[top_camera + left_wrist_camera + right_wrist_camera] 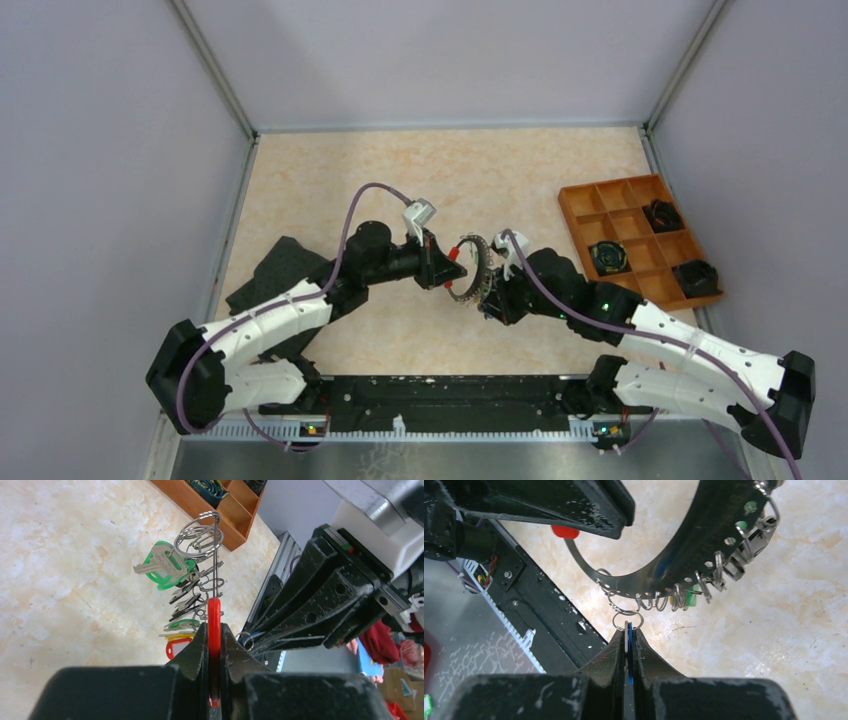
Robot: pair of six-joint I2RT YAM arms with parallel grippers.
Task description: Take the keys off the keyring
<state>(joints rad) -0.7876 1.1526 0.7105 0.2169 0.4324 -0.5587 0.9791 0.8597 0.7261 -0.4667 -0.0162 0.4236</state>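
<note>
Several coloured-head keys (165, 567) crowd thin grey keyring (624, 586), red sleeve (214, 625).

Top view: keys (481, 283) too small to count or tell colours; dark items (608, 257) in tray (588, 208), right, can't ID. Black thing (265, 270), centre-left, partly under L arm (290, 310). L wrist: sleeve (214, 611) lower end hidden inside L gripper (214, 628); lower keys overlap, shapes unclear; tray cut off by top edge; bottom-right clutter (380, 645) blurred. R wrist: blue key (628, 647) mostly buried in R gripper (629, 632); ring (639, 585) cut off at top.
</note>
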